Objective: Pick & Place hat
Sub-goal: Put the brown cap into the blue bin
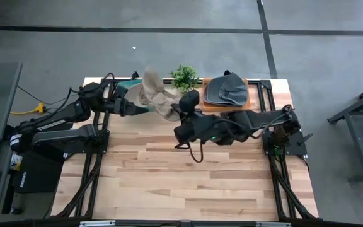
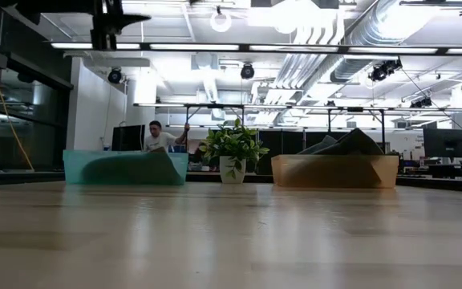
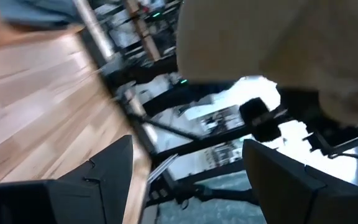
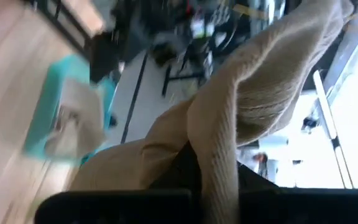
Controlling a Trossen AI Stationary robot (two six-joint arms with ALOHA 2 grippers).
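A beige knit hat point(image 1: 156, 98) is up in the air over the far part of the table, between my two grippers. My right gripper point(image 1: 183, 106) is shut on its right end; in the right wrist view the ribbed knit point(image 4: 247, 93) fills the space ahead of the gripper point(image 4: 194, 186). My left gripper point(image 1: 134, 108) stands open just left of the hat. In the left wrist view the hat point(image 3: 278, 43) lies beyond its spread fingers point(image 3: 188, 168), apart from them. The low view shows part of my left gripper at its top left, but not the hat. My right gripper pinches a bunched fold of the beige hat point(image 4: 213, 155) between its two fingers, with more than one layer of knit. It comes at the hat from the table's right side. The hat is lifted clear of the table and stretches away toward the left gripper.
A teal tray point(image 1: 129, 82) holding a pale cloth stands at the far edge on the left point(image 2: 125, 167). A small potted plant point(image 1: 184, 77) is at the middle. A wooden tray point(image 1: 252, 94) with grey hats point(image 1: 227, 89) sits at the far right. Bare wood point(image 1: 188, 176) lies nearer.
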